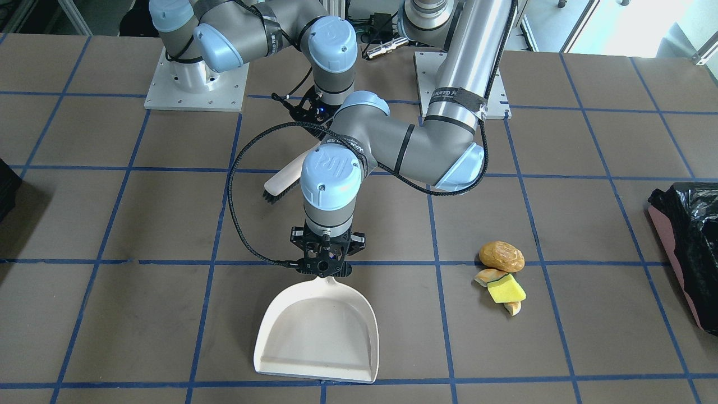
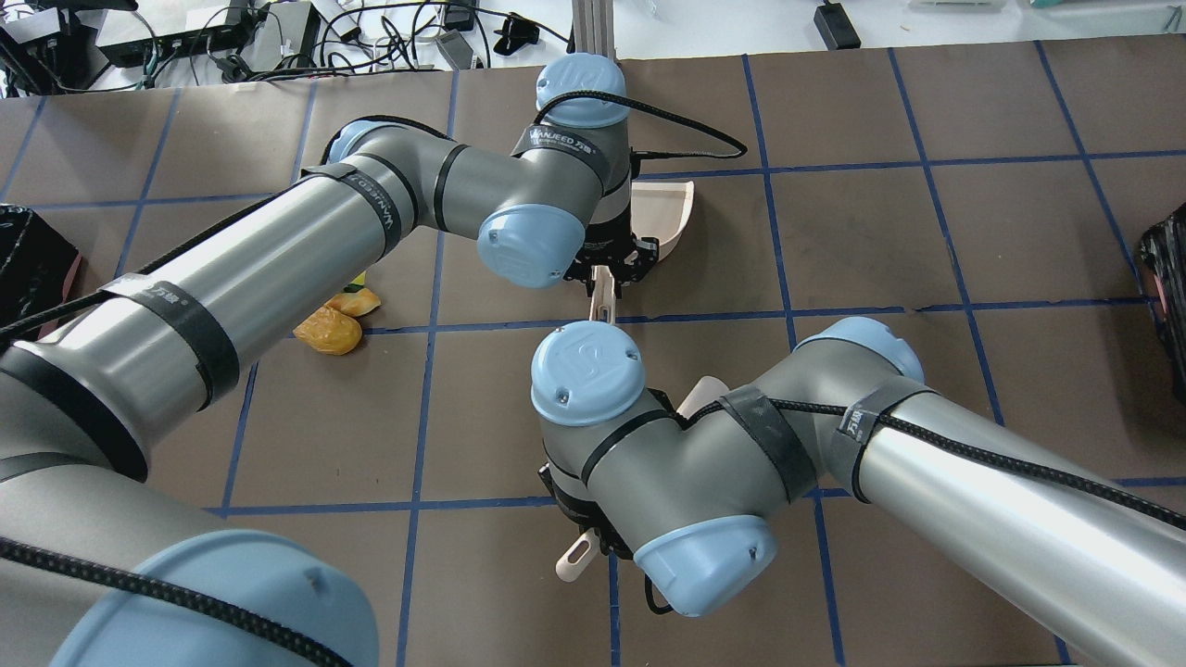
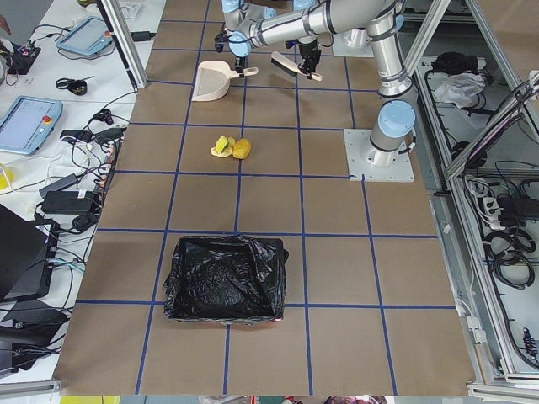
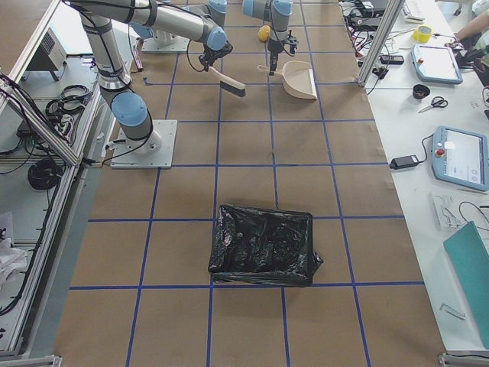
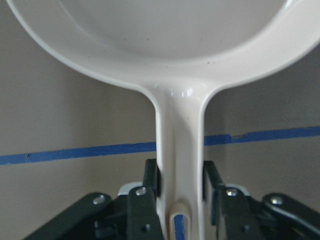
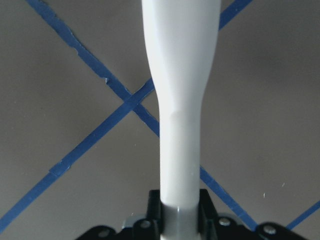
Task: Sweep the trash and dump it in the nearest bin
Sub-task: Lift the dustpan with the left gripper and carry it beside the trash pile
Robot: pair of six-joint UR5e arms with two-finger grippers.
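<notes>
— What are the grippers doing?
— The left gripper clamps the dustpan handle; the right gripper clamps the brush handle.
— And the trash?
— On the table, lower right of centre in the front view, with the bin at the right edge.

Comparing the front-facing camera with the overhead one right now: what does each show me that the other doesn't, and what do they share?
Front-facing only: the whole dustpan, the brush bristles, and the full trash pile with its yellow sponge. Overhead only: the brush handle's free end with its hanging hole, poking out under the right arm. Both: the left gripper on the dustpan handle, the bread roll, and an edge of the black-bagged bin. Overhead, the left arm hides most of the pan and pile.
</notes>
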